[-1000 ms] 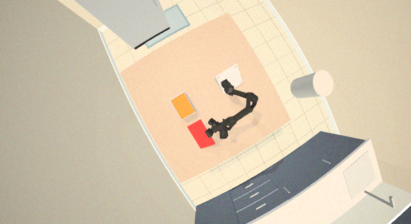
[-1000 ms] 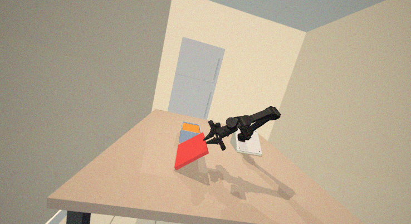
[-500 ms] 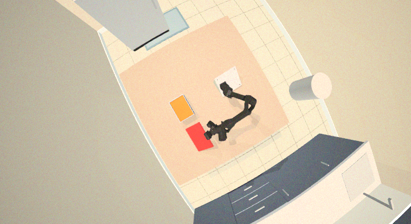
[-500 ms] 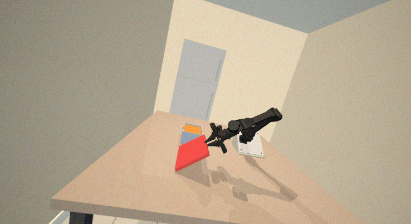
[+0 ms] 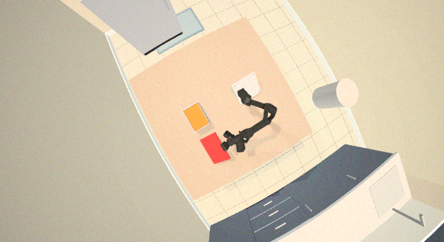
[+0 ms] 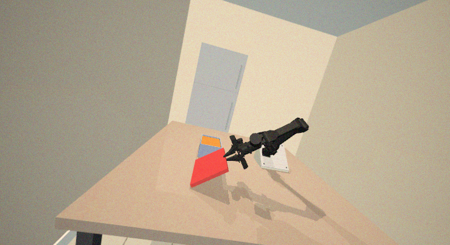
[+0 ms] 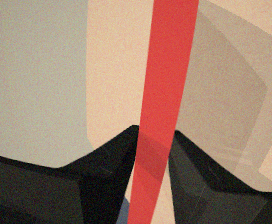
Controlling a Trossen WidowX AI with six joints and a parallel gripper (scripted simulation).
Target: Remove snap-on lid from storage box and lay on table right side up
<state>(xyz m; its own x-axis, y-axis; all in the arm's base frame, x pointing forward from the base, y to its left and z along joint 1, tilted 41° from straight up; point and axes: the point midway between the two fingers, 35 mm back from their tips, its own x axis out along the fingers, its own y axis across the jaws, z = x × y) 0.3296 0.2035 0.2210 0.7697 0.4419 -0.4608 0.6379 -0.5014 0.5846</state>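
A: How does the arm (image 5: 264, 115) sit on the table (image 6: 132, 192)?

B: It rises from its white base plate (image 5: 253, 81), bends at the elbow and reaches low toward the storage box (image 5: 195, 116), wrist nearly level.

A: And the box?

B: A flat-sided rectangular tub, open on top with an orange inside and pale grey-blue walls, standing to the left of the base plate, beyond the lid.

A: The lid (image 6: 209, 167)?

B: A thin, smooth red rectangular slab, off the box and just beside it. It is tilted; its far corner may touch the table, though that is hard to judge.

A: The gripper (image 6: 227, 156)?

B: Its dark, matte fingers are nearly closed, pinching the lid's edge.
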